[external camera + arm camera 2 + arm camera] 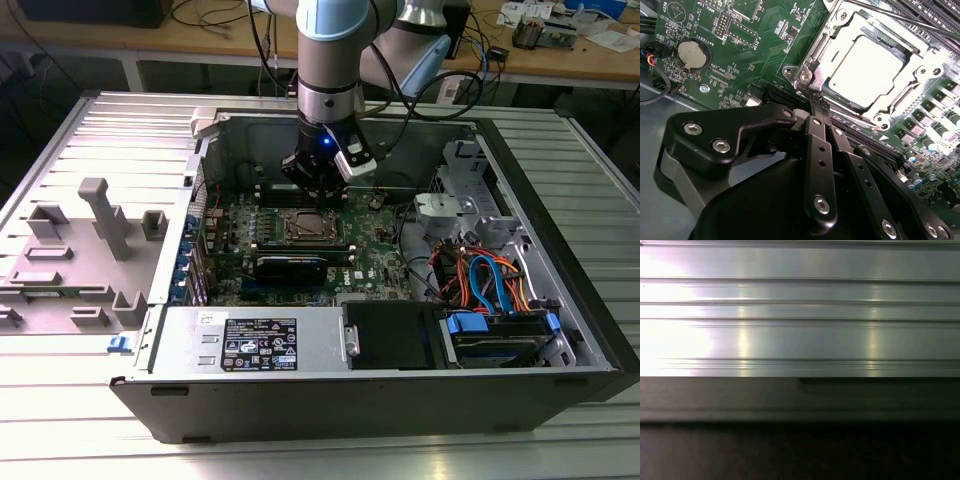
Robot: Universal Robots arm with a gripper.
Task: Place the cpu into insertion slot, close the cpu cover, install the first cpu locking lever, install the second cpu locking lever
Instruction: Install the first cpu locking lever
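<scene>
Cpu: flat square, plain silver-grey top, seated in insertion slot on green circuit board. Cpu cover, thin silver frame, lies closed around chip. Tool: black metal fingers clenched together, tips touching cover's near corner by locking lever, thin steel rod. Tool's lower body cut off. Ribbed aluminium worktop.

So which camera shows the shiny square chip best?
The second wrist view: the cpu sits large and bright under the cpu cover. In the exterior view it is a small square below the end effector.
</scene>
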